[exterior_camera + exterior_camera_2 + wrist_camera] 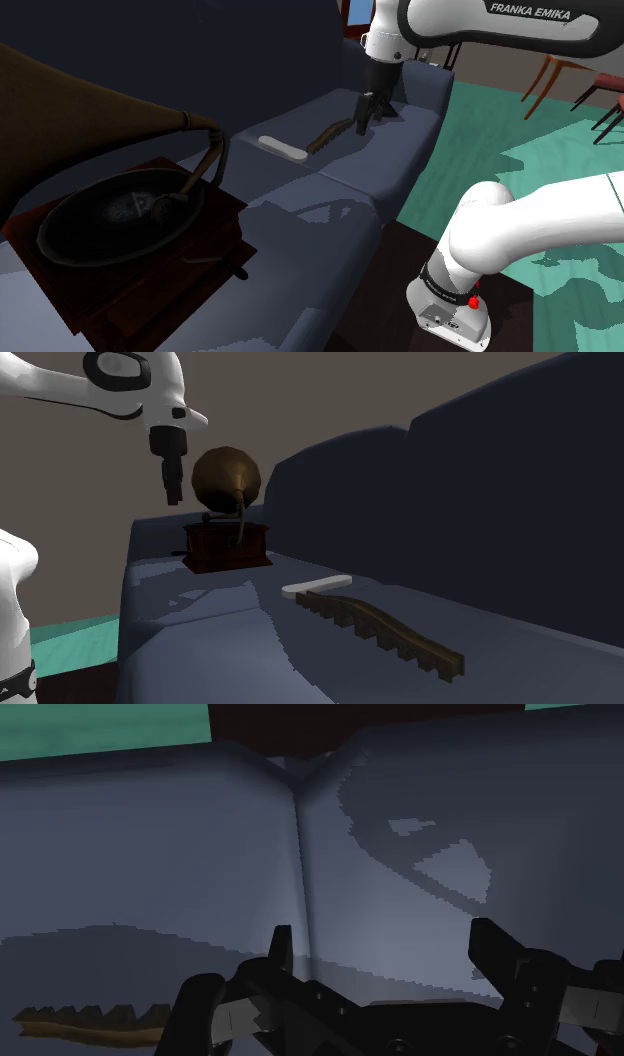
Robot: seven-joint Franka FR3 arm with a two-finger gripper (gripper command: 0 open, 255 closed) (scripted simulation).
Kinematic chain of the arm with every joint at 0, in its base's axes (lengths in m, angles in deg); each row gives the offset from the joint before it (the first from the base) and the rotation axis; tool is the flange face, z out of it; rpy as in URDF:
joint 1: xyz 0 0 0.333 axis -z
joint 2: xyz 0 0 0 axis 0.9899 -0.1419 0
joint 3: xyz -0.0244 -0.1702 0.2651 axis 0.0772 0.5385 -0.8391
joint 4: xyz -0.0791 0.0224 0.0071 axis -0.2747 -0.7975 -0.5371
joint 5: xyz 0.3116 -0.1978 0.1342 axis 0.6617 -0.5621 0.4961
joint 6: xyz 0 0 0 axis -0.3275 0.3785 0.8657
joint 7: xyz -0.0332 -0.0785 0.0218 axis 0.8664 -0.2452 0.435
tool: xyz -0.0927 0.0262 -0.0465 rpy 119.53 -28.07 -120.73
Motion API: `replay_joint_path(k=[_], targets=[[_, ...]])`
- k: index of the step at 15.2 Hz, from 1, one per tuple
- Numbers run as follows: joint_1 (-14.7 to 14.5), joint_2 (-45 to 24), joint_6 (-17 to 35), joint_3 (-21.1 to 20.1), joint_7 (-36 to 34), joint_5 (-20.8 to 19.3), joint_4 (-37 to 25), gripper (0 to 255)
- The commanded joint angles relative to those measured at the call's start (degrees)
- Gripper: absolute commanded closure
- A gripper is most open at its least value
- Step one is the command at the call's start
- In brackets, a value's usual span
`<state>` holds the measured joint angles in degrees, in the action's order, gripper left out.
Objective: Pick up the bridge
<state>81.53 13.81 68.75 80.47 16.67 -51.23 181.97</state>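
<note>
- arm (545, 220): glossy white rounded shells, dark bands at the joints
- lettering (530, 10): "FRANKA EMIKA" in white on a dark strip
- red bit (476, 297) by the greyish base flange (450, 318), maybe a button
- gripper (360, 122): black with light grey parts, chunky, angular fingers

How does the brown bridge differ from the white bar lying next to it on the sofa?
The bridge is brown, the white bar plain white. The bridge is longer than the bar. The bridge shows a row of piers; the bar is smooth. Both lie flat on the sofa seat, close together.
</note>
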Motion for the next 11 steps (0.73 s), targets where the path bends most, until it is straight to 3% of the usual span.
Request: replay_joint_path(k=[1,11], targets=[[0.00,0.00,0.00,0.00,0.00,0.00,0.00,0],[7.39,-20.72,12.39,-1.41,-18.46,0.91,-8.11,0]])
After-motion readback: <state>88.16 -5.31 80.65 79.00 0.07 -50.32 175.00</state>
